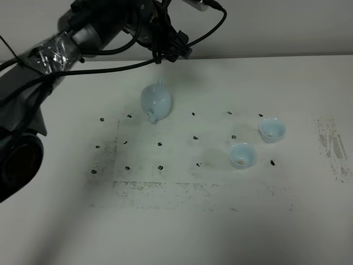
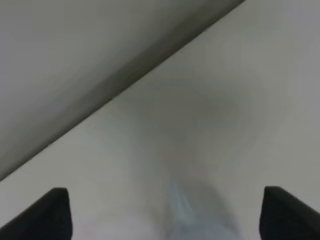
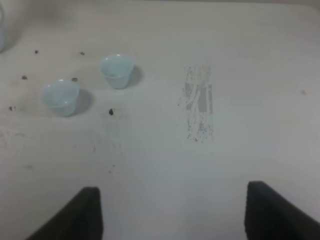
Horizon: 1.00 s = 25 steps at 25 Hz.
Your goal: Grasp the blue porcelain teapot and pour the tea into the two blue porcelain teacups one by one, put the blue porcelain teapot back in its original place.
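The blue porcelain teapot stands upright on the white table, left of centre, with its spout toward the front. My left gripper hangs above and just behind it. In the left wrist view the left gripper has its jaws wide apart, with a blurred pale blue shape between them. The two blue porcelain teacups stand to the right, close together and upright. They also show in the right wrist view. My right gripper is open and empty, well short of the cups.
Small black dot marks form a grid on the table around the teapot and cups. A grey scuffed patch lies at the far right and shows in the right wrist view. The left arm's cables hang over the back left.
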Each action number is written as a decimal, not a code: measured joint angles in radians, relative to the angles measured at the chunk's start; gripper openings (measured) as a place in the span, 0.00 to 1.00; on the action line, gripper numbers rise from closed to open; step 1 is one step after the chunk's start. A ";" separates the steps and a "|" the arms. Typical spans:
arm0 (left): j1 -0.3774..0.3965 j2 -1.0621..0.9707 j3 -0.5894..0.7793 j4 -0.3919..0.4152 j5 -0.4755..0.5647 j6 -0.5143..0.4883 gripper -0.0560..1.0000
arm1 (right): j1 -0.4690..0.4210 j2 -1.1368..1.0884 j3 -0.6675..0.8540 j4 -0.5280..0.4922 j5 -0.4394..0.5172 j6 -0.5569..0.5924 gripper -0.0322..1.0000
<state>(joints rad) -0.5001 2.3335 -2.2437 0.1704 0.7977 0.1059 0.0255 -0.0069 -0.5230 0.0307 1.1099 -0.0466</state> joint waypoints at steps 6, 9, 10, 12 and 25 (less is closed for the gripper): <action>-0.007 0.080 -0.004 -0.085 -0.092 0.085 0.74 | 0.000 0.000 0.000 0.000 0.000 0.000 0.59; -0.007 0.101 -0.005 -0.153 -0.104 0.142 0.74 | 0.000 0.000 0.000 0.000 0.000 0.000 0.59; -0.007 0.106 -0.005 -0.170 -0.104 0.154 0.74 | 0.000 0.000 0.000 0.000 0.000 0.000 0.59; -0.007 0.114 -0.005 -0.200 -0.095 0.165 0.74 | 0.000 0.000 0.000 0.000 0.000 0.000 0.59; -0.004 0.141 -0.006 -0.253 -0.001 0.167 0.59 | 0.000 0.000 0.000 0.000 0.000 0.000 0.59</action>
<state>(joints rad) -0.5046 2.4748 -2.2499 -0.0830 0.7971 0.2729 0.0255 -0.0069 -0.5230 0.0307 1.1099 -0.0466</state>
